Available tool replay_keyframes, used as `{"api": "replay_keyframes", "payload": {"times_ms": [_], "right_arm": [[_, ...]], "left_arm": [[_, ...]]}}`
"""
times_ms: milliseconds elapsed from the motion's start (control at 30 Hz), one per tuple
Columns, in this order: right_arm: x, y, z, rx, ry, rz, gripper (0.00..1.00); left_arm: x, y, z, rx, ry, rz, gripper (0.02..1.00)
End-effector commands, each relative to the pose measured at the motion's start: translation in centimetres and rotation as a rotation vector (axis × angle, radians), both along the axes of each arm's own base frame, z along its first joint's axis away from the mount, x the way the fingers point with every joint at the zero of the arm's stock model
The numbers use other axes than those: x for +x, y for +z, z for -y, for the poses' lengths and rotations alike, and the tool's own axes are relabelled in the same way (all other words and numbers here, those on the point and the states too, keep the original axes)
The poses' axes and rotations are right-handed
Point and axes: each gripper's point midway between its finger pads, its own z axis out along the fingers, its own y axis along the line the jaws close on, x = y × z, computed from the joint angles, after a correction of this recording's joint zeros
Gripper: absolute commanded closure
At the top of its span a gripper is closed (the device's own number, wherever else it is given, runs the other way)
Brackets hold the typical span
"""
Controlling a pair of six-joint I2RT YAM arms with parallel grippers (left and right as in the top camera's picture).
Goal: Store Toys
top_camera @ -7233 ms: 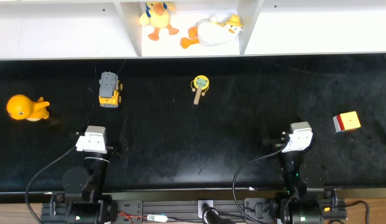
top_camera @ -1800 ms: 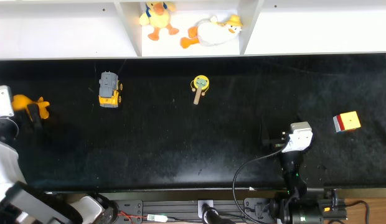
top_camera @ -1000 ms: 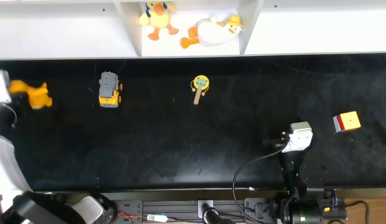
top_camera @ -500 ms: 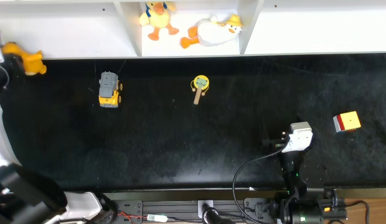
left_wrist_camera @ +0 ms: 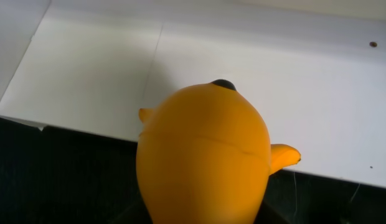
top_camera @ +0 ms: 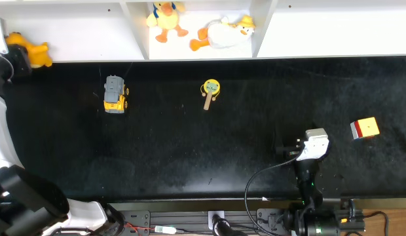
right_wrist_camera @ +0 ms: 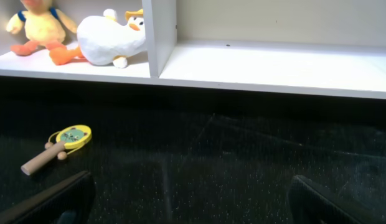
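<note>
**Left tool on the orange toy at the shelf lip, right tool parked and released**

- My left tool is clenched on the orange toy animal. It sits at the far left end of the desk, right at the front edge of the white shelf.
- In the left wrist view the toy's rounded orange body straddles the shelf's front lip. The white floor of the left compartment lies behind it and the black desk is on the near side.
- A small dark spot shows on the toy's top, and stubby orange bits stick out on both sides.
- I can't tell whether the toy touches the shelf floor or hangs just above it.
- My right tool is released, fingers spread wide. It hovers well above the desk's right half near its own base, facing the shelf.
- The middle compartment holds a yellow duck plush and a white duck plush. The yellow one stands upright to the left and the white one lies on its side, just beside it.
- On the desk, a grey-and-yellow toy truck sits left of centre.
- A rattle drum with a wooden handle sits near the middle, well apart from the truck.
- A yellow-and-red cube sits near the right edge, to the right of my right tool.
</note>
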Motion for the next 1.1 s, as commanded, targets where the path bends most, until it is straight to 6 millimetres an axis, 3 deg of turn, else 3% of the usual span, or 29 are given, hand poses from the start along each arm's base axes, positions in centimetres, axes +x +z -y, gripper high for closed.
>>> {"api": "replay_keyframes", "payload": {"times_ms": [33,367,667,1100], "right_arm": [[0.0,0.1,0.0,0.001,0.004,0.01,0.007],[0.0,0.1,0.0,0.001,0.004,0.01,0.005],[0.0,0.1,0.0,0.001,0.004,0.01,0.005],[0.0,0.1,0.0,0.001,0.004,0.01,0.007]], "left_arm": [[0.6,1.8,0.1,0.022,0.03,0.034,0.779],[1.4,1.7,0.0,0.054,0.048,0.039,0.755],[2.2,-0.2,-0.4,0.032,0.055,0.016,0.752],[3.2,-0.6,-0.2,0.028,0.051,0.031,0.748]]}}
